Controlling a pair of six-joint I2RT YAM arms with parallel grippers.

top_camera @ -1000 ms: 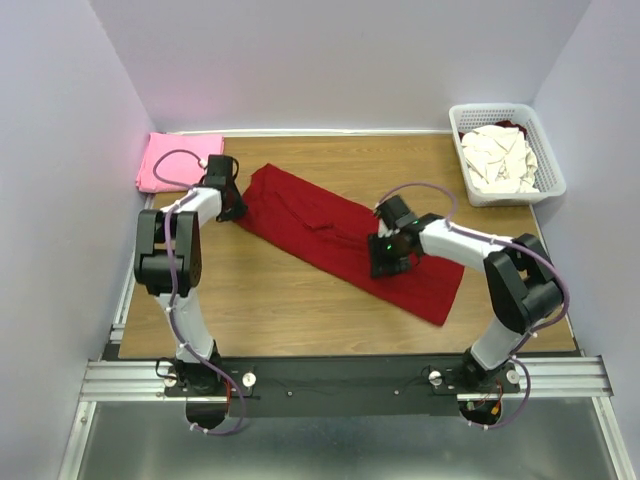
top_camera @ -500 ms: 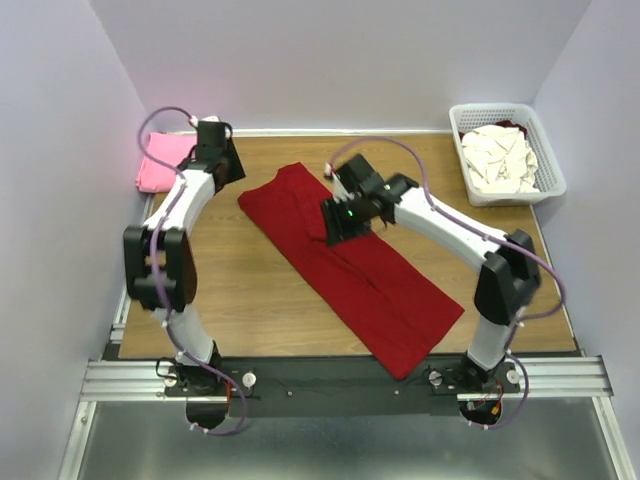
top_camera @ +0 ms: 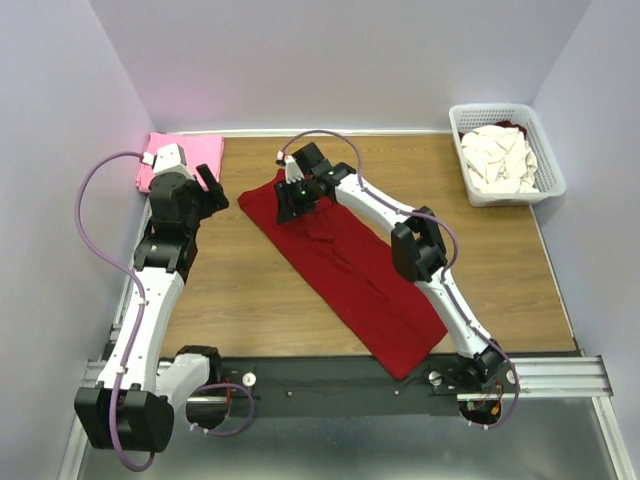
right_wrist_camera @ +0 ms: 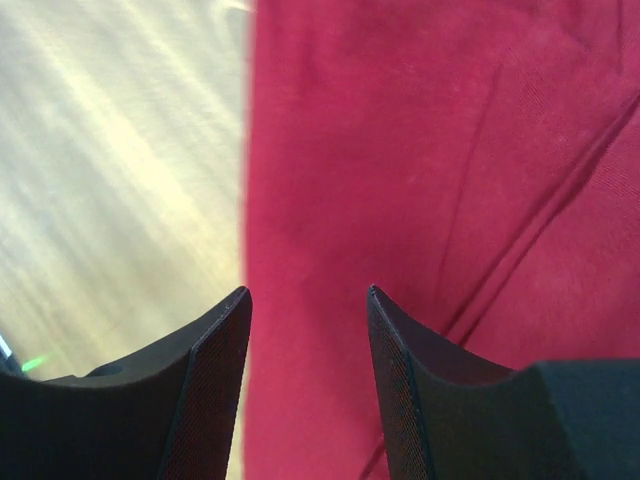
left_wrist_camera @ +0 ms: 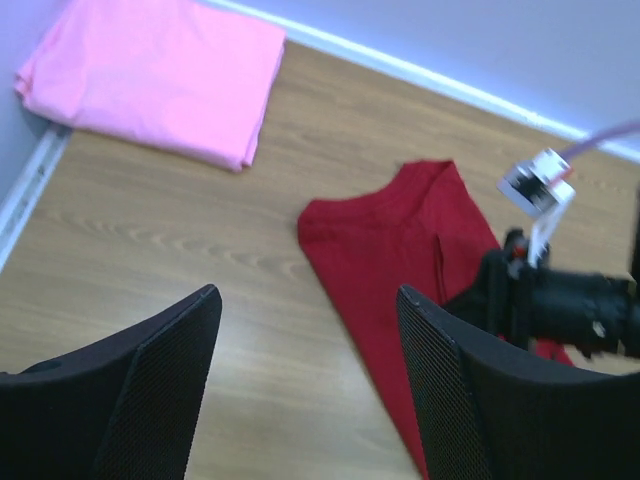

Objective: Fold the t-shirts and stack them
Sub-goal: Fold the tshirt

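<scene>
A dark red t-shirt (top_camera: 350, 270) lies as a long folded strip, running diagonally from the far middle of the table to its near edge. My right gripper (top_camera: 293, 200) hovers open over the strip's far end; in the right wrist view its fingertips (right_wrist_camera: 306, 292) straddle red cloth (right_wrist_camera: 430, 150) by the left edge, holding nothing. My left gripper (top_camera: 212, 190) is open, left of the shirt and apart from it, above bare wood (left_wrist_camera: 305, 292). A folded bright pink t-shirt (top_camera: 185, 155) lies at the far left corner. Cream-white t-shirts (top_camera: 500, 155) fill the basket.
A white lattice basket (top_camera: 553, 160) stands at the far right corner. Purple walls close in the table on three sides. The right arm stretches across the table over the red shirt. A metal rail (top_camera: 340, 375) runs along the near edge.
The left gripper has opened, let go of the red shirt and drawn back left. The right arm swept from the shirt's middle to its far end. The shirt now reaches the table's near edge.
</scene>
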